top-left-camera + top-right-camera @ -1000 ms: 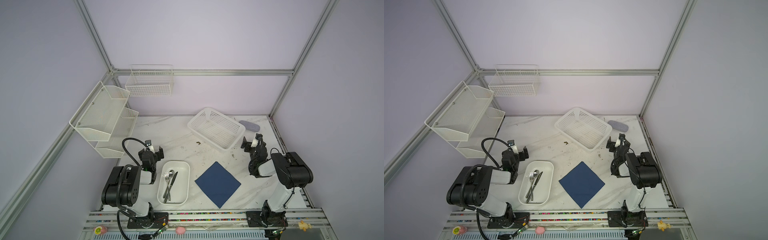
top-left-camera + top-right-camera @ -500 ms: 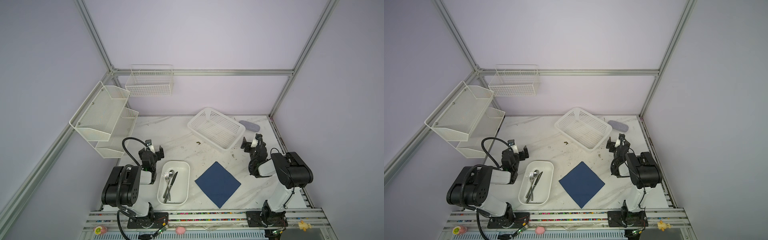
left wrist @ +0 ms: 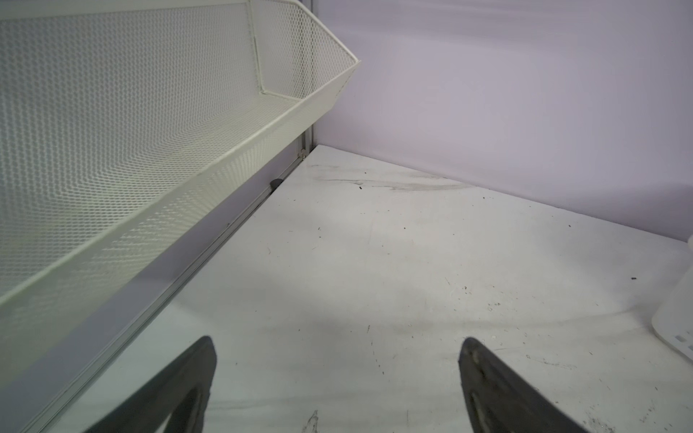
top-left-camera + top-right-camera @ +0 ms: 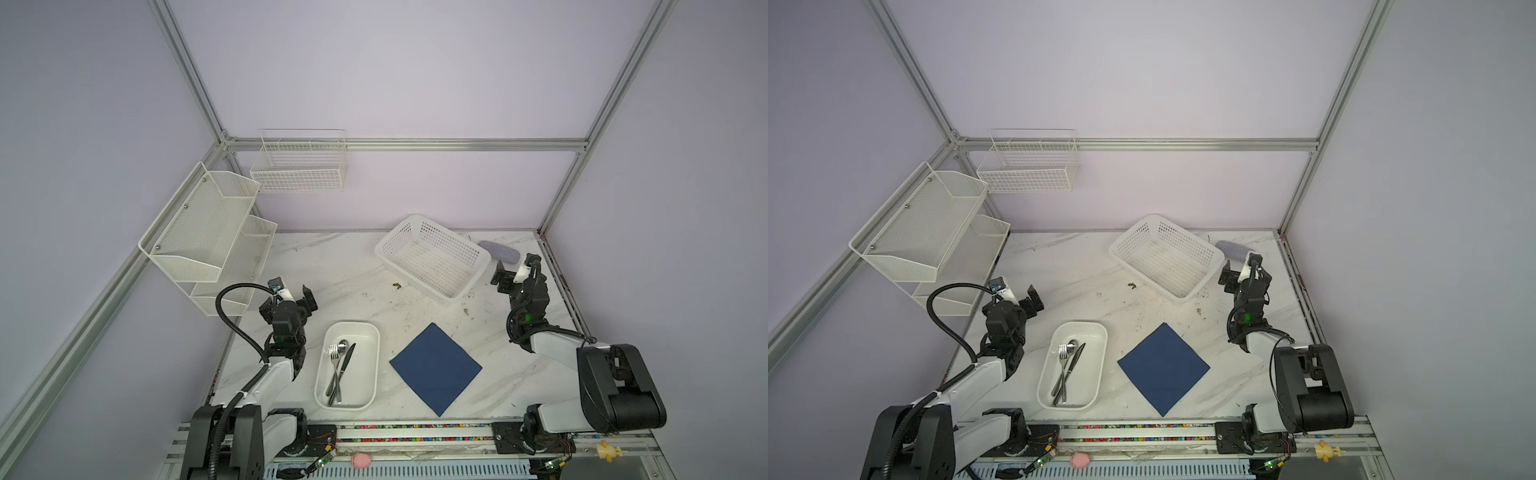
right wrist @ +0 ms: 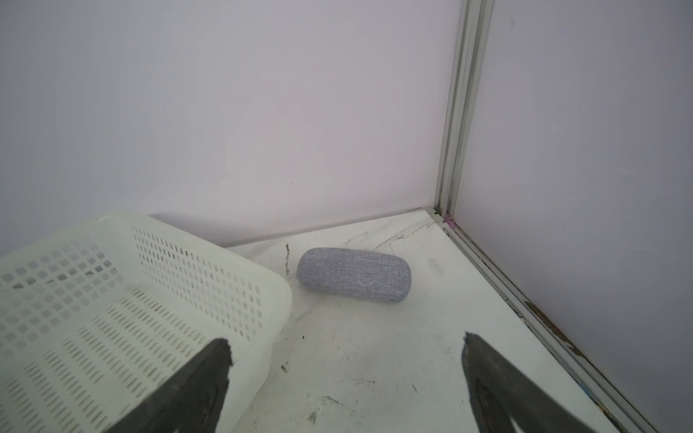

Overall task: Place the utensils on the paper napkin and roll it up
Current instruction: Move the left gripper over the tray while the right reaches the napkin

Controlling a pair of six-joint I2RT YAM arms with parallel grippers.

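Over on the left, the left gripper [image 3: 336, 343] hangs above the white marble-look tabletop [image 4: 332, 274], its dark, matte fingers [image 3: 195, 375] spread wide apart with only scuffed, speckled surface between them, gripping nothing. Right beside it stands the white two-tier metal mesh rack [image 4: 199, 224], fine perforated sheet with a smooth rolled rim. On the back wall hangs a white wire-grid basket [image 4: 299, 170].

Moving along: a glossy white oblong dish with rounded corners [image 4: 361, 382] sits just beside the left arm, and in it lie the slim silver metal utensils [image 4: 338, 372], bunched together lengthwise, fork [image 4: 333, 352] and spoon [image 4: 343, 345] side by side, the darker-bladed knife [image 4: 350, 356] laid across them. Untouched, all three.

Next, near the dish but clear of it, the navy-blue square paper napkin [image 4: 435, 368] lies flat and matte, turned like a diamond, bare on top.

Behind it, a white slotted plastic basket [image 4: 432, 257] sits at an angle. Then the right gripper [image 5: 345, 340], jaws standing fully apart and empty, one finger [image 5: 487, 375] over bare table, its partner in front of the basket's corner. Beyond, a grey-blue woven-fabric oblong case [image 5: 354, 275] rests in the far corner.
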